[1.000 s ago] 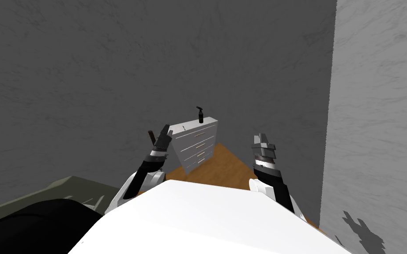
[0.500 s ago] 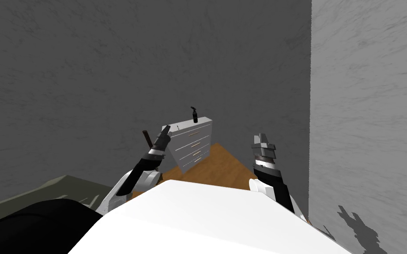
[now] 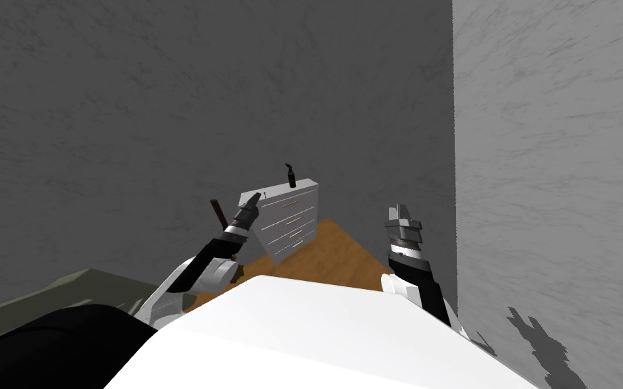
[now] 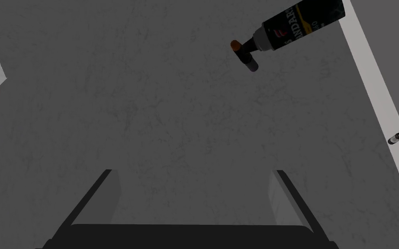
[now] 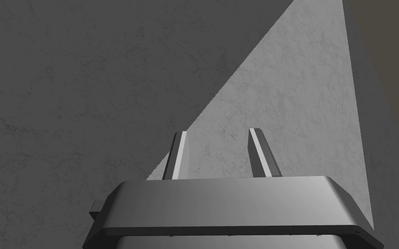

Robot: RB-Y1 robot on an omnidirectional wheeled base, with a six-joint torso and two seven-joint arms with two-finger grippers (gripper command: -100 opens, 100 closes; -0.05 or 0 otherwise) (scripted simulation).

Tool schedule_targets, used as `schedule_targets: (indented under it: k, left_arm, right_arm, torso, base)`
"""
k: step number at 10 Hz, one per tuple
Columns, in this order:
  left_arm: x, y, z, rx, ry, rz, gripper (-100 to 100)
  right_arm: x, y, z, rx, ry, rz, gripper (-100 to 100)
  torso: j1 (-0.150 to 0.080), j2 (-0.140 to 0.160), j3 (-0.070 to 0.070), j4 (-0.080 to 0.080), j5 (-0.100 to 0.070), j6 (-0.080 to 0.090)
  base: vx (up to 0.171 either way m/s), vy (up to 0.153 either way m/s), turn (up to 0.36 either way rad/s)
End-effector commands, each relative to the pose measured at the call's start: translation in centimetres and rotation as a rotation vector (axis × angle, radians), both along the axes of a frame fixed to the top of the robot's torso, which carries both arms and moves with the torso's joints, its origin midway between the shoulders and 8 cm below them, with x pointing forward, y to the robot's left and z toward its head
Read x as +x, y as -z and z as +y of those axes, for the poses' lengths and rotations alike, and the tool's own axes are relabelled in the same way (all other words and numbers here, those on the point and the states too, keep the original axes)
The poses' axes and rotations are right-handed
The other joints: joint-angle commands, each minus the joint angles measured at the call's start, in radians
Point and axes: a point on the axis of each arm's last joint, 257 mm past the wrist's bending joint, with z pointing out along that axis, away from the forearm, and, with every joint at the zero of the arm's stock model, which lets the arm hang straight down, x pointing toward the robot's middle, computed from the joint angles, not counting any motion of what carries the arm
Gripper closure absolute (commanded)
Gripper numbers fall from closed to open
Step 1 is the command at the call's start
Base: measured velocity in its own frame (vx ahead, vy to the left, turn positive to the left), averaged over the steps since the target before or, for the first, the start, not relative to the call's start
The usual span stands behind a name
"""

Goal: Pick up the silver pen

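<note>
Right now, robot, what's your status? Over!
Left claw open, empty, near the dresser. Right claw open, idle. Silver pen on dresser top, untouched. Black spray bottle stands apart from it.

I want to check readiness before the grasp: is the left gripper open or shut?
Open. In the left wrist view, the left gripper has its two fingers standing wide apart, with nothing held between them.
</note>
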Motion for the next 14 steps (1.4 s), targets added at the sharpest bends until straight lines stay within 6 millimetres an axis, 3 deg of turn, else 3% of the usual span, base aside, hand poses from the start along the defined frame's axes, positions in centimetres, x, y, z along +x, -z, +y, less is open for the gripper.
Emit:
schedule_targets:
  k: [1,14]
  left_arm:
    - [0.4,0.9,0.5,0.008,-0.011,0.046,-100]
    - [2.1,4.1,4.8,0.133,-0.056,0.349,-100]
  right_arm:
    - [0.0,0.0,0.0,0.000,0.000,0.000,0]
    - [0.0,0.0,0.0,0.000,0.000,0.000,0]
  torso:
    - [0.000,0.000,0.000,0.000,0.000,0.000]
    - [0.007,-0.002,-0.001,-0.001,0.001,0.000]
  base:
    - [-0.016,-0.112,-0.008]
    - [0.005,-0.078,-0.026]
